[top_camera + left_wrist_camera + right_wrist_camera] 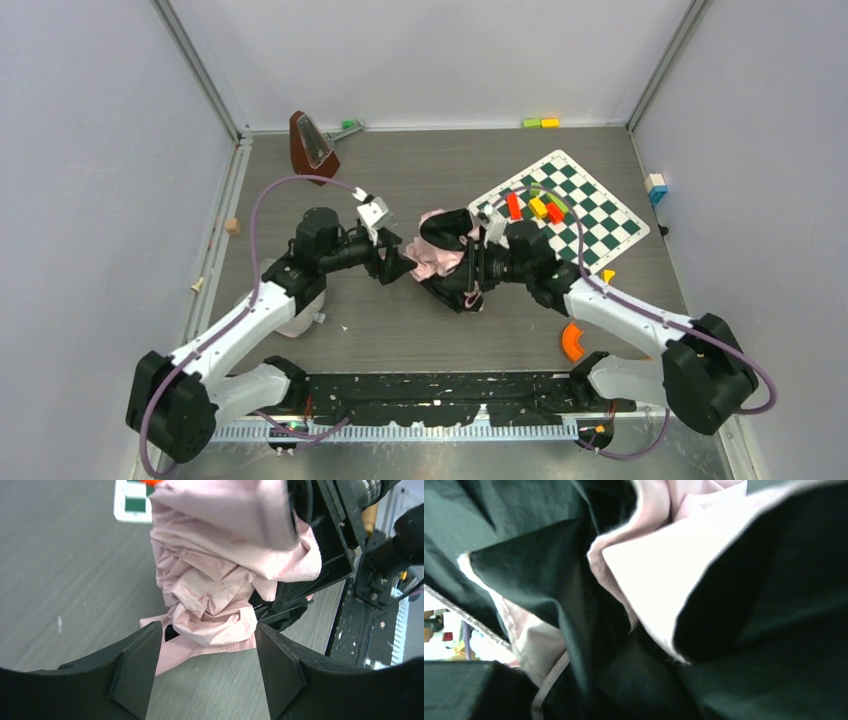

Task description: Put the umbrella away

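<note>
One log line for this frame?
left gripper: open, straddling crumpled pink-and-black fabric umbrella | right gripper: buried in it, jaws hidden

The crumpled folding fabric umbrella (445, 258) is black on one face and pale pink on the other, with pink trim along its edges (in the right wrist view the black reads faintly green). The flat square checkerboard mat (600, 225) has dark green and white squares. On it are a small red block (514, 206) and a small yellow block (538, 207). The tabletop (400, 335) is grey with a wood-grain pattern. The curved plastic piece (572, 342) is orange and the pyramid-shaped case (312, 143) is brown. The left arm (240, 330) and right arm (620, 315) are white and black, with purple cable (300, 179).
</note>
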Controlling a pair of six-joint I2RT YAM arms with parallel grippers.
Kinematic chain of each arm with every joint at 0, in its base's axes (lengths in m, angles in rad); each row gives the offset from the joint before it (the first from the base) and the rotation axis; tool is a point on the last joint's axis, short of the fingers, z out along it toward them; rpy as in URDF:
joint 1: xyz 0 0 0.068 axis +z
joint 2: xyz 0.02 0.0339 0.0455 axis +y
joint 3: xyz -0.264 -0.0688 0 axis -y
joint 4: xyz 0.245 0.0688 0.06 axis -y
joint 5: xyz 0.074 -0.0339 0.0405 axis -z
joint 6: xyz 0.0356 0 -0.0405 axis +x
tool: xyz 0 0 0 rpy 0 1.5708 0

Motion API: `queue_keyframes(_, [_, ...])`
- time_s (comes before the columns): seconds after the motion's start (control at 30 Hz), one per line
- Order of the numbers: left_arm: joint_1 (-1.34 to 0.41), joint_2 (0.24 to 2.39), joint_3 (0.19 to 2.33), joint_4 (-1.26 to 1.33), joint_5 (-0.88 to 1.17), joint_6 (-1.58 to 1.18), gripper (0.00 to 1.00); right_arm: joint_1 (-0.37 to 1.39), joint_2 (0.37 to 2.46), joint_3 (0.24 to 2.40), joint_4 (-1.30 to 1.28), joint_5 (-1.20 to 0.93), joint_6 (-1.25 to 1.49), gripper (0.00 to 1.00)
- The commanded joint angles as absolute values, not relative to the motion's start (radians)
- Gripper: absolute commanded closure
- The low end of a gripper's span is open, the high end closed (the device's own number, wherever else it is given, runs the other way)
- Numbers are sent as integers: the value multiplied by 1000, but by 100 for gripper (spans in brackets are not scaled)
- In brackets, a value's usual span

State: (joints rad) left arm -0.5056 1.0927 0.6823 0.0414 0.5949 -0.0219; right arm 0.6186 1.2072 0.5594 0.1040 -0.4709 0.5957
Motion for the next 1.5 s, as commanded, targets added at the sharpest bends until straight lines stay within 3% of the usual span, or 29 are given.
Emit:
queue_keyframes(0.0, [-508, 980, 752, 32, 571, -45, 30, 606, 1104, 771, -89, -525, 380, 95])
queue_keyframes(0.27, [-508, 766, 766, -101, 462, 96, 25, 597, 1078, 1066, -358, -595, 179, 95])
queue_keyframes(0.57, [-509, 770, 820, -178, 432, 203, 32, 597, 1046, 1172, -445, -675, 147, 95])
queue_keyframes(0.73, [-515, 793, 839, -206, 455, 255, 45, 597, 1041, 1204, -451, -695, 162, 95])
queue_keyframes(0.87, [-538, 780, 845, -220, 451, 254, 71, 597, 1038, 1212, -450, -657, 179, 95])
queue_keyframes(1.1, [-659, 688, 831, -338, 341, 244, 100, 592, 1040, 1194, -412, -473, 249, 95])
queue_keyframes(1.2, [-749, 639, 819, -365, 291, 191, 100, 578, 1053, 1180, -347, -432, 325, 95])
queue_keyframes(1.47, [-1014, 617, 746, -379, 151, 126, 100, 504, 1106, 1157, -74, -560, 589, 95])
